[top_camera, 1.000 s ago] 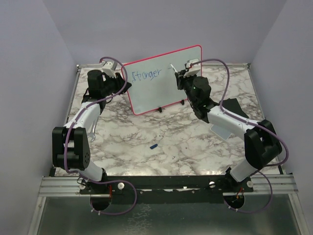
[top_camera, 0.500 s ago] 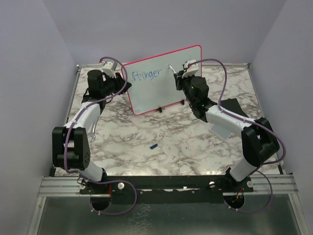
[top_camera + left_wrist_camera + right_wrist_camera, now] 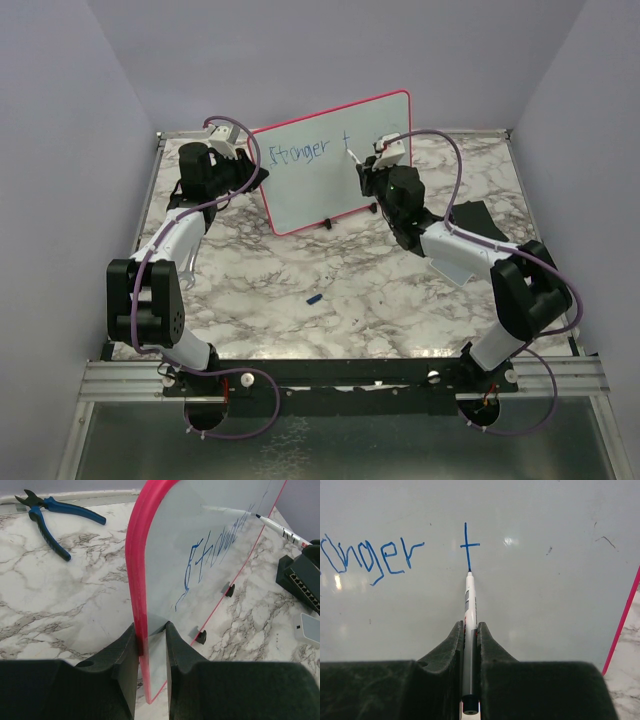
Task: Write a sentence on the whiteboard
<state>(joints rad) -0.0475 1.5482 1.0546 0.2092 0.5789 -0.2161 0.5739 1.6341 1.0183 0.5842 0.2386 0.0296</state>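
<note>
Right gripper clamping marker, its long axis pointing straight at board, tip touching foot of "t". Sentence lying left of tip, blank board lying right: next letter likely going rightward. Left gripper pinching board's edge.

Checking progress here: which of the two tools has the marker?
The right tool, shut on the marker, its tip at the whiteboard. The left tool instead clamps the whiteboard's pink edge.
</note>
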